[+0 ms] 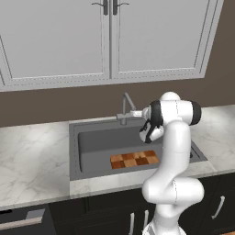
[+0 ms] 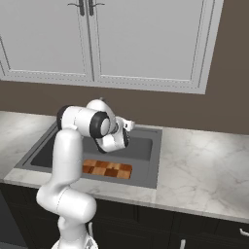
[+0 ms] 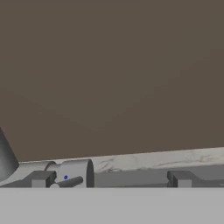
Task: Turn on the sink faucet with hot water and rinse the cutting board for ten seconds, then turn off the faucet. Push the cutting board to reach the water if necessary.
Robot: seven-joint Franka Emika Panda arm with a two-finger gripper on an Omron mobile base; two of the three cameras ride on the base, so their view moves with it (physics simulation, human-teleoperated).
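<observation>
The sink faucet (image 1: 125,106) stands at the back rim of the dark grey sink (image 1: 74,137), its spout rising, then bending down and forward. My gripper (image 1: 133,113) hovers just right of the faucet's base, level with it, and is open. In the hand view the fingertips (image 3: 42,178) stand wide apart, with the faucet base (image 3: 75,172) and its small lever (image 3: 72,181) just inside the left one. The checkerboard cutting board (image 1: 134,160) lies flat on the basin floor near the front right, also seen as cutting board (image 2: 107,169). No water is in view. The arm hides the faucet in the right base view, where the gripper (image 2: 130,125) points at the back wall.
Marble counter (image 1: 32,151) runs on both sides of the sink. A brown backsplash (image 3: 112,78) rises close behind the faucet, with white wall cabinets (image 1: 105,41) above it. Dark lower cabinets (image 2: 146,223) line the front.
</observation>
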